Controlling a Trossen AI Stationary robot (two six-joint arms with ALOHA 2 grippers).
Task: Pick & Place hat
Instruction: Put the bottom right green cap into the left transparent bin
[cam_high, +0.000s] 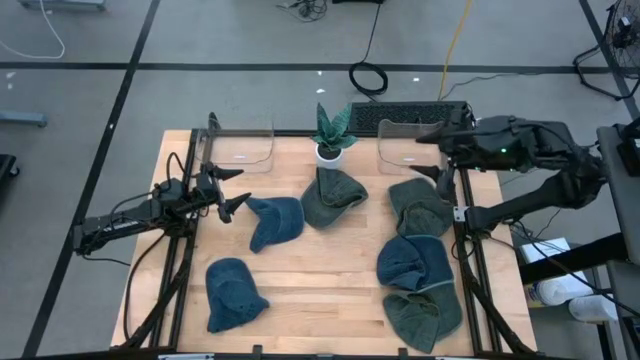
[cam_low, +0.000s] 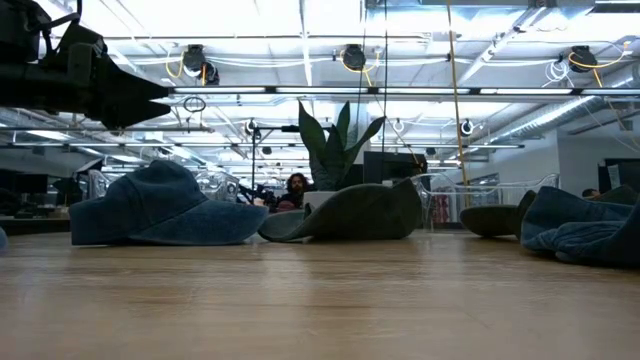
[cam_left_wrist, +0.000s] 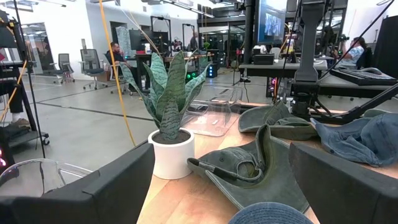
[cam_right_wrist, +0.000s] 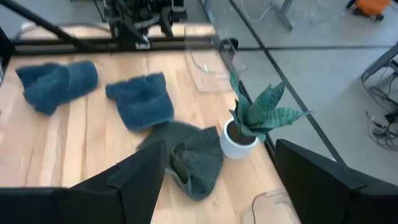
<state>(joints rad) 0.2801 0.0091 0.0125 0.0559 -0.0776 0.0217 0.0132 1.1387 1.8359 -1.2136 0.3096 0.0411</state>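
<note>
The left gripper (cam_high: 236, 203) hangs above the tabletop (cam_high: 320, 290) with its fingers spread wide and nothing between them. Just beyond its tips, toward the table's middle, lies the blue denim hat (cam_high: 272, 220), nearly touching; its long axis runs roughly from the gripper's side toward the right, brim end farther away. So the left arm is plainly the nearer one, and a short reach forward and down should meet the crown. Farther on sits the green hat (cam_high: 330, 197) against the potted plant (cam_high: 332, 135). Farthest, the right gripper (cam_high: 428, 152) waits at the back right corner above a clear tray (cam_high: 408, 146), fingers apart and empty, well away from the denim hat
</note>
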